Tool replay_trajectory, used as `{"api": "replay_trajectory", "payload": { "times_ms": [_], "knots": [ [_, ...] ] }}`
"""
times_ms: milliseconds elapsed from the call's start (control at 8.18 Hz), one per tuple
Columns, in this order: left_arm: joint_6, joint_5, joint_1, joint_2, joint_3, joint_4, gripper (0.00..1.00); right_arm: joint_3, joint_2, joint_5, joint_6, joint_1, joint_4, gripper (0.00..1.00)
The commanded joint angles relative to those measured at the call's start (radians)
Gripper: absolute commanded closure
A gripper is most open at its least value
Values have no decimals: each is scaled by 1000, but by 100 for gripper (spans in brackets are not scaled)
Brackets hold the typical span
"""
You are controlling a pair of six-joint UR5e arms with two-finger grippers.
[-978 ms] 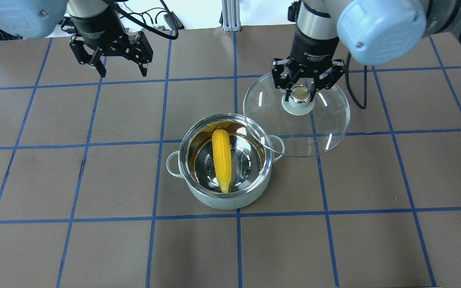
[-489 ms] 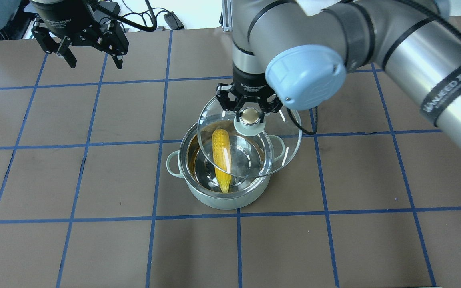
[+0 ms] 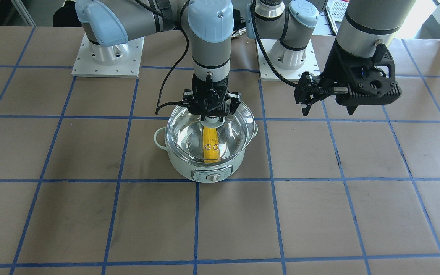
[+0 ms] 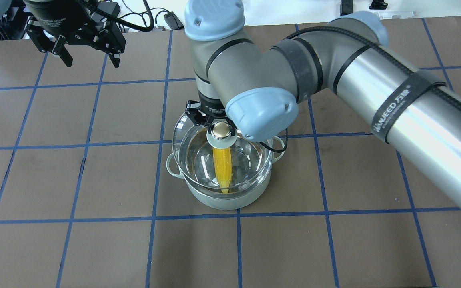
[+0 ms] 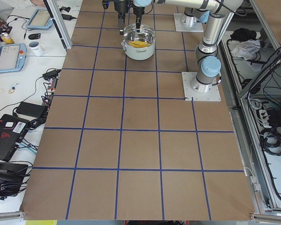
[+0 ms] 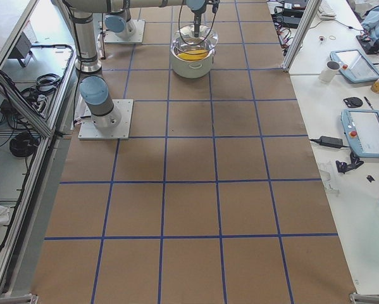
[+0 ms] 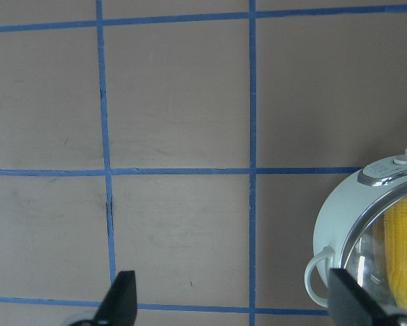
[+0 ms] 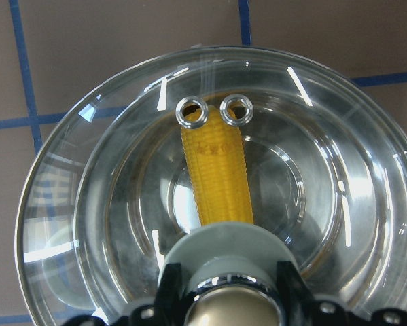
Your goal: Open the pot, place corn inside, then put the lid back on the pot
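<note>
The pot is standing near the middle of the desk, its control panel facing the edge away from the robot, and it is sitting just where it was a second ago. The corn is lying inside it on the steel floor, pointed end toward the robot's edge, unmoved since then.

The lid is now hanging centred over the pot. A second ago it was held off toward the desk's right edge, overlapping only the pot's right handle, and half a second ago it was covering about half of the opening. The corn is showing through the glass, beneath the two vent holes. Whether the lid's metal rim is already resting on the pot's rim or is still just above it cannot be told.

The right gripper is pointing straight down above the pot, its fingers clamped on the lid's knob. The right arm is reaching in across the desk from the right edge and has swung toward the middle to bring the lid there.

Farther off, toward the far left corner, the left gripper is hanging high above the desk, well apart from the pot, its fingers spread wide and holding nothing. It has drawn back toward that corner over the last second, with hardly any shift in the last half.
</note>
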Motion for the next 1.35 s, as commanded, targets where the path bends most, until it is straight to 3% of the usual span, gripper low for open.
{"api": "replay_trajectory", "payload": {
  "times_ms": [0, 245, 489, 1223],
  "knots": [
    [-11, -4, -6, 3, -36, 2, 0, 36, 4, 0, -32, 3, -10, 100],
    [-30, -9, -11, 25, -82, 2, 0, 37, 7, -2, -47, 1, -14, 100],
    [-31, -119, -11, 52, -120, 5, 0, 37, 11, -2, -62, -3, -23, 100],
    [-14, -115, -2, 53, -136, 8, 0, 40, 16, 0, -62, -15, -23, 100]
  ]
}}
